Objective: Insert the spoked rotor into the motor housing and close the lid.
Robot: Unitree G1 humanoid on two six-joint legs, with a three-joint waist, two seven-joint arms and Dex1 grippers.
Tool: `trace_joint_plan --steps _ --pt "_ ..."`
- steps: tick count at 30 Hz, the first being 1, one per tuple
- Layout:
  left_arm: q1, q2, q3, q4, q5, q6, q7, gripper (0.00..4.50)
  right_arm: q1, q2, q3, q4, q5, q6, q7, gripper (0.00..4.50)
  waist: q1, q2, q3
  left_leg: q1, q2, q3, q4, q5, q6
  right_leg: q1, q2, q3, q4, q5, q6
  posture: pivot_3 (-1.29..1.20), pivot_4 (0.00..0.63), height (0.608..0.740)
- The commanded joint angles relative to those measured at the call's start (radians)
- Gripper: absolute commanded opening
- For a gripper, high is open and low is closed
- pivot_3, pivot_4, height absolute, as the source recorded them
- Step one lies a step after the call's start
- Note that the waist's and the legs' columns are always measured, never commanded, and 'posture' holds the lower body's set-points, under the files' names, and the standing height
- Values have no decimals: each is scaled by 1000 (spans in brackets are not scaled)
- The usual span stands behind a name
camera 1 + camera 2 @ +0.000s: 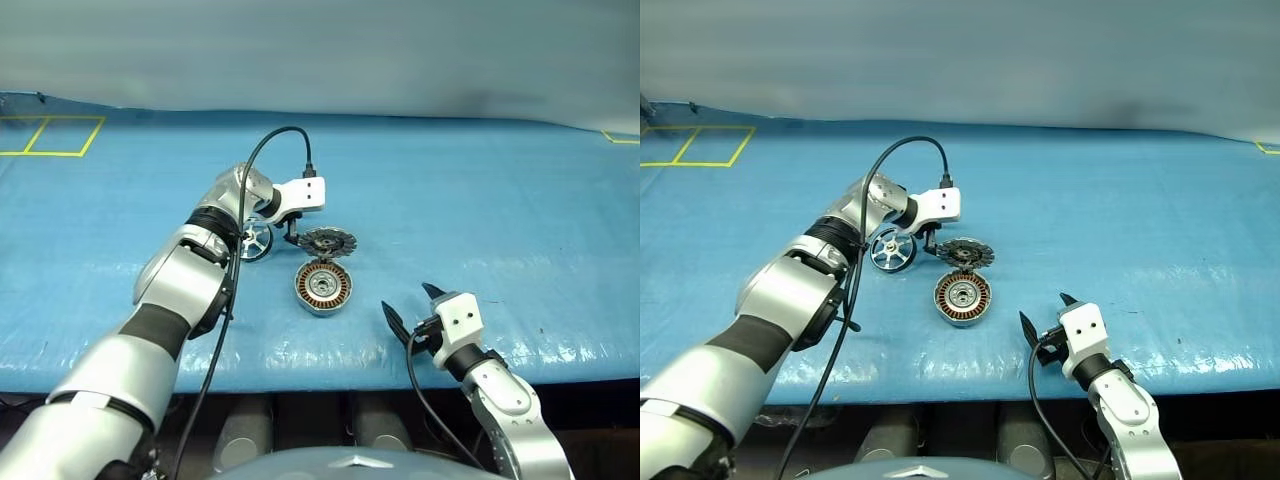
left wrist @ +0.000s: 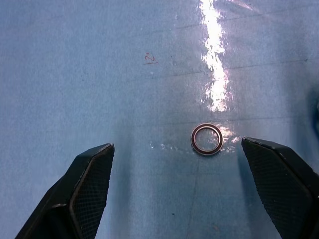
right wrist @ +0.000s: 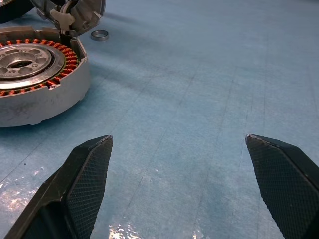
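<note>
Beside left gripper [image 1: 931, 243], toward robot's left: spoked rotor [image 1: 889, 249], flat | left arm nearer | both grippers wide open, empty

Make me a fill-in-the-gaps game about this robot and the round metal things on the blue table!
The lid of the motor housing is ____.
The spoked rotor lies ____ the housing.
Both hands, left hand and right hand, are ____.
A tiny ____ lies on the blue table.

Missing words: open; outside; open; ring
</note>
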State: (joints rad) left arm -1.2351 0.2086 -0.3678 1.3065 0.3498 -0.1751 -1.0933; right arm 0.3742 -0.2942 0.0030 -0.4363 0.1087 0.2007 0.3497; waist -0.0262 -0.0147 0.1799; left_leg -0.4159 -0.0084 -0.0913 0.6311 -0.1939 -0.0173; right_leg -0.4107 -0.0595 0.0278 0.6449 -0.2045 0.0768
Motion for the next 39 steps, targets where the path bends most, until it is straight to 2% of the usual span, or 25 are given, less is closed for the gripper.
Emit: trace_joint_plan --steps 1,5,6,8,11,26,39 --pt "0 5 15 -14 -9 -32 -22 4500 -7 4 -14 -23 11 -5 -6 4487 -1 0 0 0 0 0 0 0 0 0 0 0 0 0 0 0 150 740" --pt "12 14 10 -13 0 -28 -31 4500 -23 2 -7 -14 7 3 -5 4487 -1 0 0 0 0 0 0 0 0 0 0 0 0 0 0 0 150 740" --pt "14 15 10 -13 1 -23 -28 4192 -29 2 -7 -14 7 6 -4 4500 -1 0 0 0 0 0 0 0 0 0 0 0 0 0 0 0 150 740" --pt "18 17 13 -11 -1 -12 -23 3881 -39 1 -8 -12 7 9 -4 4500 -1 0 0 0 0 0 0 0 0 0 0 0 0 0 0 0 150 740" --pt "27 23 13 -8 2 -2 -7 2903 -45 2 -9 -11 8 11 -4 4500 0 0 0 0 0 0 0 0 0 0 0 0 0 0 0 0 150 740" --pt "39 5 79 -14 -52 13 11 2903 -43 9 -3 -8 -4 23 -11 4500 0 0 0 0 0 0 1 0 0 1 0 0 1 0 1 0 150 740" --pt "60 -16 83 -8 -55 35 24 2903 -31 7 1 -11 -21 32 -22 4500 -1 0 0 1 0 0 1 0 0 1 0 0 1 1 1 0 150 740"
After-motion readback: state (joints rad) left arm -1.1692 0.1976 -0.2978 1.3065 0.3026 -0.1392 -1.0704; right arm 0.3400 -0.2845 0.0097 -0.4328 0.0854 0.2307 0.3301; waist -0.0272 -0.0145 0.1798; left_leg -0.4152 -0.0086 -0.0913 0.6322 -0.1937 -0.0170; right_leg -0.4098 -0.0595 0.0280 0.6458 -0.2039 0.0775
